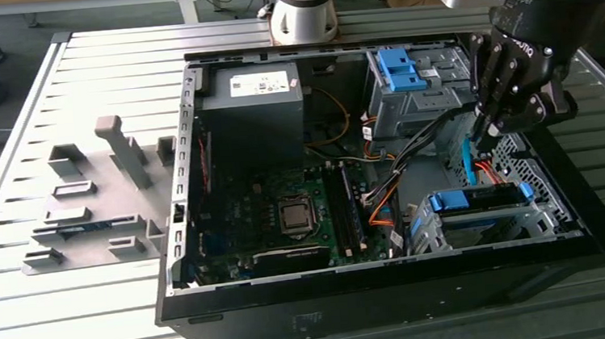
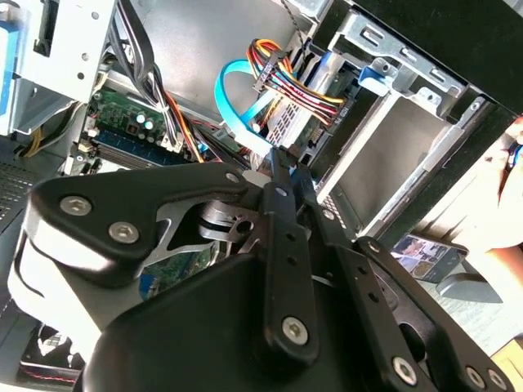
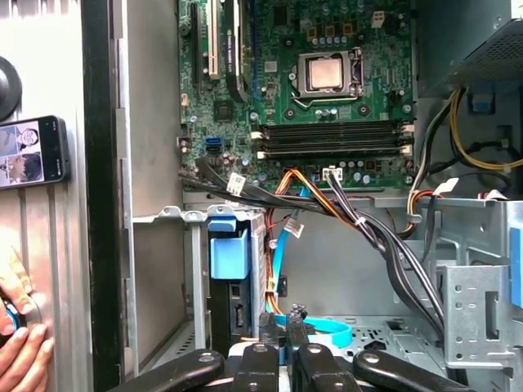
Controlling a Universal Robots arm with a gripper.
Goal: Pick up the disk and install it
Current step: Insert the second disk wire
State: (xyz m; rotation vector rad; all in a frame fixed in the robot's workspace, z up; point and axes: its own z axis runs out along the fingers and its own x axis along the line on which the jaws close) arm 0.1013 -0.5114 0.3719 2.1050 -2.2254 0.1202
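Over the right half of the open computer case (image 1: 177,228), in the exterior view, the gripper (image 1: 486,133) hangs from the arm with its tip lowered into the case, between the far drive cage (image 1: 426,95) and the near drive cage (image 1: 491,223). In both wrist views its fingers (image 3: 265,320) are drawn nearly together, leaving only a thin slit between the tips. A light blue flat cable (image 2: 233,106) loops just beyond the fingertips (image 2: 282,173); whether it touches them or is clamped in that slit cannot be made out. The disk (image 1: 482,222) sits inside the near drive cage at the case's near right corner, its blue frame (image 1: 476,199) lying along the top edge of the cage; the first wrist view shows the same blue frame (image 3: 228,249) set between the cage's metal walls, just beside the gripper and apart from it. A bundle of coloured wires (image 2: 294,82) runs to the disk's end in the second wrist view. A separate blue bracket (image 1: 397,69) rests on the far drive cage. The motherboard (image 1: 284,211) fills the case floor to the left, with a black power supply (image 1: 253,113) at the far side. Outside the case wall, the first wrist view catches a phone (image 3: 33,151) lying on the table (image 1: 97,307) and a person's hand (image 3: 20,355) near it.
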